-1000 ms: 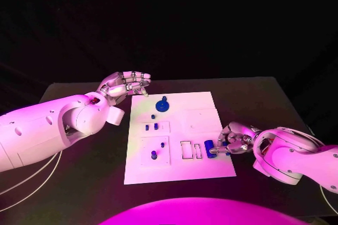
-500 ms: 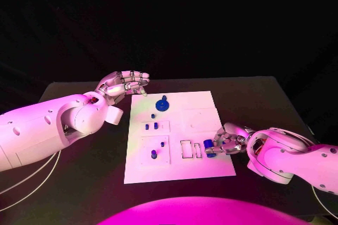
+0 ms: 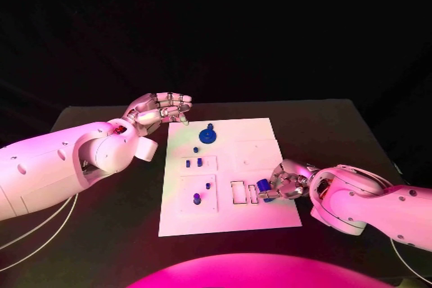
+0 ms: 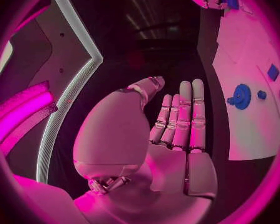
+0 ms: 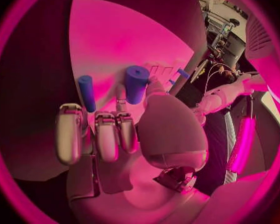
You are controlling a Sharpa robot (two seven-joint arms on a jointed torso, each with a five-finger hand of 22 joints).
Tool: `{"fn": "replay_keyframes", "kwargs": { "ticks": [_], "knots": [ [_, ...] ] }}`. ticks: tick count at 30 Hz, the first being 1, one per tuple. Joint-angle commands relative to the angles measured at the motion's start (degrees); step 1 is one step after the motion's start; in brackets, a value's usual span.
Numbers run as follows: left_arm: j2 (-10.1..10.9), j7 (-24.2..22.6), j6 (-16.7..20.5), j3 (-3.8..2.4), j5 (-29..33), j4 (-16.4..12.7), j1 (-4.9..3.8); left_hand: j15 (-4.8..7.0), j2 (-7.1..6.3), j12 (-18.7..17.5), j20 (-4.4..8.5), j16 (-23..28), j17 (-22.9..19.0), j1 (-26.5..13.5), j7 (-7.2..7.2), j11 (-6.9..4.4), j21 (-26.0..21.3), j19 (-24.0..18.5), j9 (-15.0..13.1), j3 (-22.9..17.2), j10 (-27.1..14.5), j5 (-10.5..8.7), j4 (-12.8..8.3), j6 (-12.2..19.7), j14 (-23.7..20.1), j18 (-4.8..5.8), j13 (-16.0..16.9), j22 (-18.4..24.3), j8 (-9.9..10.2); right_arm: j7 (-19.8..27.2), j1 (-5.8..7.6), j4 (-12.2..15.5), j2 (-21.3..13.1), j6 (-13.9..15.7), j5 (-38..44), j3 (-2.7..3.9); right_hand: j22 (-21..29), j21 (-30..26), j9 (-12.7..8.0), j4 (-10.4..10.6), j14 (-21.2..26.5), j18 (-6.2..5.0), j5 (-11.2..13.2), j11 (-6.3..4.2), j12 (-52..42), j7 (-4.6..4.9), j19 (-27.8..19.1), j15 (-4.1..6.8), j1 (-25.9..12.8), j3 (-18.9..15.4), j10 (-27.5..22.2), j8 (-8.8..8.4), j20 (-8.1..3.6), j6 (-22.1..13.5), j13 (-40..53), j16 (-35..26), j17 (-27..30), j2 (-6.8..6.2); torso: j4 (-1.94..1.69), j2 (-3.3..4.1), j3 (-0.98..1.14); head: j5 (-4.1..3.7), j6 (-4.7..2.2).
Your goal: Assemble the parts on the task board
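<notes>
From the head view you see the right robot hand (image 3: pixel 286 180) over the near right part of the board (image 3: pixel 261 222), pinching a blue cylinder (image 3: pixel 264 185) in its fingertips. The left robot hand (image 3: pixel 160 107) hangs over the counter (image 3: pixel 90 122) just off the board's far left corner, fingers apart, holding nothing; a blue disc (image 3: pixel 208 135) lies just beside it. At your left wrist, the fingers (image 4: pixel 185 114) are straight and empty. At your right wrist, the cylinder (image 5: pixel 136 83) stands between thumb and fingers (image 5: pixel 106 134), with a thinner peg (image 5: pixel 86 92) beside it.
</notes>
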State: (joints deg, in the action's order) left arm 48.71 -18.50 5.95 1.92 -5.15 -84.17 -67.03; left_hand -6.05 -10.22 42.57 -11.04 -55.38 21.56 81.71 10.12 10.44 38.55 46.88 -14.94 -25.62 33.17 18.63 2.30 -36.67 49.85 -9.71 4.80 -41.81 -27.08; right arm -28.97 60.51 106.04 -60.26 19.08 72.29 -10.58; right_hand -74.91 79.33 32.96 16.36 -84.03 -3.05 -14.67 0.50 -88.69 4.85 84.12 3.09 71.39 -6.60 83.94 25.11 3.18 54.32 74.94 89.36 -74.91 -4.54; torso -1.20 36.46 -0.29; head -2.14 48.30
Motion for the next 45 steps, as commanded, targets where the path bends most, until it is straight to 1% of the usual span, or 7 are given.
{"fn": "replay_keyframes", "kwargs": {
  "ticks": [1,6,15,20,34,41,45],
  "knots": [
    [0.0,0.0,-1.3,-0.03,-0.1,-0.2,0.00,-0.16,0.55,0.2,-0.29,0.1,0.0,-0.2,1.75,-0.07,-0.4,0.0,0.1,0.0,-0.4,0.35,0.0,0.3,-0.4,-0.63,-0.1,-0.1,-0.2,-0.3,-0.48,-0.1,0.1,-0.3,0.6,-0.37,-12.6,0.5,0.1,0.0,-5.7,1.14,-1.3,-0.46,-0.3,-0.52,3.1,0.42,2.6,1.0,5.6,0.23,-0.47,0.7,14.4,0.2,-13.7,1.26,0.04,0.01,-0.01,0.16,-0.05],
    [0.1,0.1,-1.4,-0.03,-0.1,-0.2,0.00,-0.15,0.60,0.3,-0.28,0.1,-0.1,-0.1,1.75,-0.07,-0.4,0.0,0.1,-0.1,-0.4,0.36,0.0,0.3,-0.4,-0.64,-0.1,-0.1,-0.3,0.7,-0.51,0.5,-0.1,2.6,-0.5,-0.36,-12.7,1.1,-0.2,0.2,-5.7,1.24,-2.5,-1.01,-0.5,-1.12,3.2,0.88,4.9,3.3,5.7,-0.32,-0.85,2.0,14.5,0.3,-13.8,2.78,0.02,-0.03,-0.02,0.23,-0.08],
    [0.1,0.1,-1.7,0.00,-0.1,0.0,0.01,-0.15,0.60,0.3,-0.28,0.1,-0.1,-0.1,1.75,-0.07,-0.4,0.0,0.1,-0.1,-0.4,0.36,0.0,0.3,-0.4,-0.64,-0.1,-0.1,-0.3,2.8,0.59,3.1,-1.3,7.7,-8.4,-0.24,-12.5,0.4,-0.5,0.0,-5.6,1.11,-6.1,-1.53,0.2,-1.67,3.0,1.36,6.4,6.2,5.4,-1.18,-1.31,3.0,14.1,0.1,-13.4,2.88,0.12,-0.02,-0.04,0.32,-0.30],
    [0.1,0.1,-1.9,0.01,-0.1,0.1,0.01,-0.18,0.66,0.3,-0.32,0.1,-0.1,-0.4,1.84,-0.06,-0.4,0.0,0.2,0.0,-0.5,0.33,0.1,0.3,-0.4,-0.62,-0.1,-0.1,-0.4,3.2,1.81,4.4,-1.8,8.5,-12.3,-0.20,-12.5,0.2,-0.6,0.3,-5.6,1.09,-4.4,-1.50,0.2,-1.59,3.0,1.37,6.7,7.7,5.4,-1.58,-1.37,3.2,14.1,0.1,-13.3,2.49,0.08,-0.04,-0.01,0.25,-0.33],
    [-0.1,-0.2,-2.1,0.03,-0.1,0.0,0.01,-0.25,0.81,0.5,-0.40,0.0,-0.1,-0.8,1.91,-0.02,-0.5,0.0,0.3,0.0,-0.6,0.33,0.5,0.3,-0.5,-0.61,-0.2,0.0,-0.7,1.6,2.67,3.9,2.5,4.5,-18.5,-0.22,-12.4,-0.2,-0.7,0.4,-5.6,1.03,-3.5,-1.28,0.4,-1.35,2.8,1.18,4.0,8.8,5.3,-2.10,-1.25,3.5,13.9,0.1,-13.2,2.00,-0.01,0.05,-0.07,0.13,-0.25],
    [-0.1,-0.1,-2.1,0.03,-0.1,0.0,0.01,-0.25,0.81,0.5,-0.40,0.0,-0.1,-0.8,1.91,-0.02,-0.5,0.0,0.3,0.0,-0.6,0.33,0.5,0.3,-0.5,-0.61,-0.2,0.0,-0.7,0.3,2.53,3.2,4.5,2.4,-18.1,-0.24,-12.5,0.2,-0.5,0.4,-5.7,1.10,-0.4,-1.12,0.0,-1.18,2.9,1.04,0.5,9.2,5.5,-2.41,-1.10,3.8,14.3,0.2,-13.5,1.63,-0.06,0.00,-0.13,0.24,-0.11],
    [-0.1,0.1,-2.3,0.03,-0.1,0.0,0.01,-0.25,0.81,0.5,-0.40,0.0,-0.1,-0.8,1.91,-0.02,-0.5,0.0,0.3,0.0,-0.6,0.33,0.5,0.3,-0.5,-0.61,-0.2,0.0,-0.7,-0.7,2.50,2.7,5.2,2.1,-17.3,-0.24,-12.5,0.1,-0.3,0.4,-5.6,1.06,-2.1,-1.05,0.2,-1.11,2.9,0.97,-1.3,8.8,5.5,-2.52,-1.03,3.9,14.2,0.2,-13.5,1.33,-0.02,-0.02,-0.13,0.42,-0.27]
  ]
}}
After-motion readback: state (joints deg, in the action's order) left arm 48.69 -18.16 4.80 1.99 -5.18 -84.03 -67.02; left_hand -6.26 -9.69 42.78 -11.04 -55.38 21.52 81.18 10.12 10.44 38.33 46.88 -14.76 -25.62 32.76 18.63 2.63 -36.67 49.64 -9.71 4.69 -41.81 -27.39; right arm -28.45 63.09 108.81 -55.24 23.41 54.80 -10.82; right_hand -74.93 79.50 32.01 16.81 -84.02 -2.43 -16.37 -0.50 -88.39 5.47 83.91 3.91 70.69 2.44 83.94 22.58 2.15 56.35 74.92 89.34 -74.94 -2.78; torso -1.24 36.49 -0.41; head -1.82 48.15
